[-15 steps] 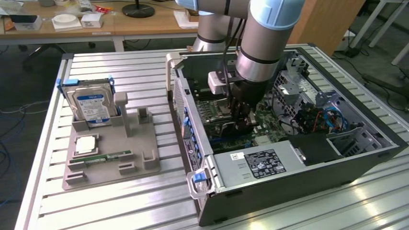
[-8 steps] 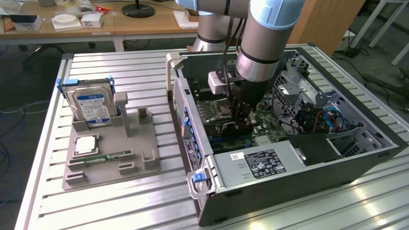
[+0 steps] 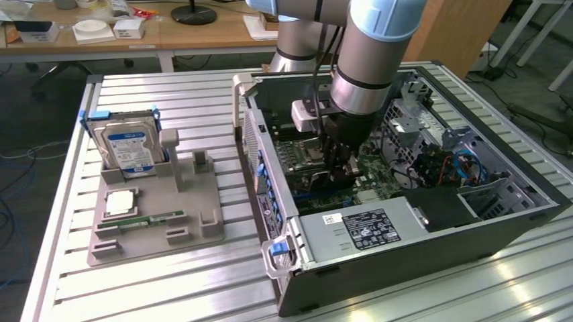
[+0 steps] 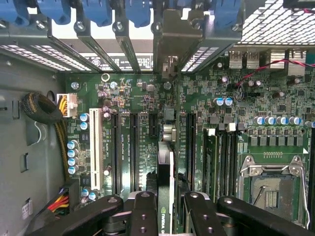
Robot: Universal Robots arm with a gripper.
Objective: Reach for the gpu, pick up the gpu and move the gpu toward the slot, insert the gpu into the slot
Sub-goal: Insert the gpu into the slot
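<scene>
Room and furnishings, as seen in the exterior view:

- Counter: ribbed aluminium slats with a raised rim, pale grey, catching bright glare near the exterior view's lower right.
- Floor: dark grey; loose cables trail along it at the exterior view's left, more of them at the right.
- Wooden desk: light brown top on white legs, standing behind the counter. On it sit small white boxes, papers, and a round black lamp base.
- Wooden panel: tan, upright, behind the counter toward the exterior view's right.
- White furniture legs: at the far upper right.
- Light: even, indoor, from overhead.
</scene>
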